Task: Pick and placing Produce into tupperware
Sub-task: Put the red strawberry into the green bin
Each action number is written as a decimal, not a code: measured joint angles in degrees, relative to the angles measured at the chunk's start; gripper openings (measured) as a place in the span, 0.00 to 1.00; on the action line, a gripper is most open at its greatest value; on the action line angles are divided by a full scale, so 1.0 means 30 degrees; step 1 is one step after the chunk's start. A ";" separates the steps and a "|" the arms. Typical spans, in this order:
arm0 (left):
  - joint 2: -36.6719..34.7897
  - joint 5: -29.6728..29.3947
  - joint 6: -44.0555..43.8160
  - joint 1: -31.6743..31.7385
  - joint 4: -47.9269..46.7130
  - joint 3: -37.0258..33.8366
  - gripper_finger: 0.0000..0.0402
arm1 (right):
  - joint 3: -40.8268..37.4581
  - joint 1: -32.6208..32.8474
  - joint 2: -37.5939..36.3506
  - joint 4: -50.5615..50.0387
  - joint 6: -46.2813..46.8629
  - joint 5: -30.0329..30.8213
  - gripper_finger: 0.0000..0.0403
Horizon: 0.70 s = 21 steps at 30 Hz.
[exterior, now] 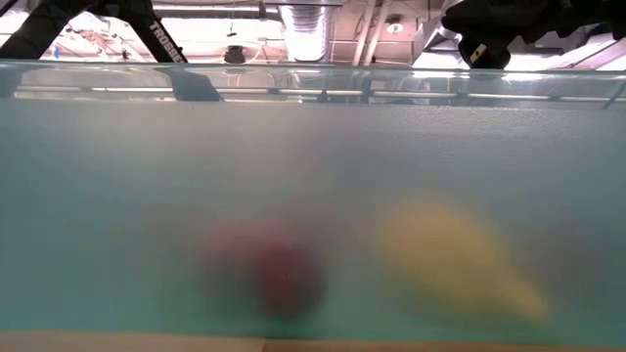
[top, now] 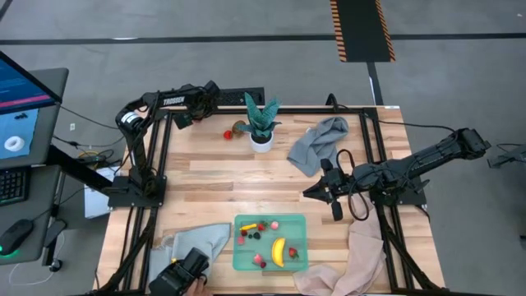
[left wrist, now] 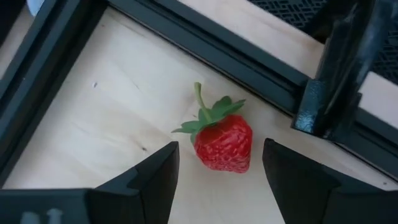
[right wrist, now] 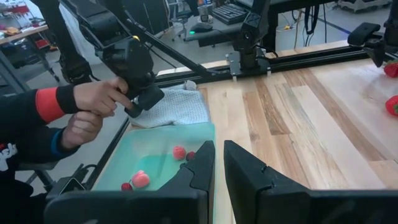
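Note:
A red strawberry (left wrist: 224,142) with a green leafy top lies on the wood near the far-left corner of the frame. My left gripper (left wrist: 221,149) is open, with one finger on each side of the strawberry and a gap to each. In the high view another red fruit sits beside a brown piece (top: 238,127). The mint-green tupperware (top: 269,242) stands at the near edge and holds a banana (top: 279,251), strawberries and dark berries. My right gripper (top: 322,196) hovers past its far right corner; in its wrist view the right gripper (right wrist: 219,149) is open by a narrow gap and holds nothing.
A potted plant (top: 261,123) stands next to the brown piece. A grey cloth (top: 320,144) lies far right, a pale cloth (top: 201,242) near left and a pinkish cloth (top: 357,255) near right. A person's hands (right wrist: 93,109) hold a black device (right wrist: 134,68) at the near-left edge. Black frame rails (left wrist: 236,56) run close behind the strawberry.

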 joint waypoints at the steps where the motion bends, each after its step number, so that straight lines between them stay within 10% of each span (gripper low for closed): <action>1: 0.0000 0.0040 -0.0007 0.0047 0.0215 -0.0155 0.54 | 0.0000 0.0000 0.0000 0.0003 0.0003 -0.0002 0.15; 11: 0.0000 0.0757 0.0000 0.0369 0.1715 -0.0896 0.33 | 0.0000 0.0000 0.0000 0.0007 0.0004 -0.0002 0.15; 21: -0.0427 0.0748 -0.0057 0.0046 0.1586 -0.0940 0.33 | 0.0000 0.0000 0.0000 0.0007 0.0004 -0.0002 0.15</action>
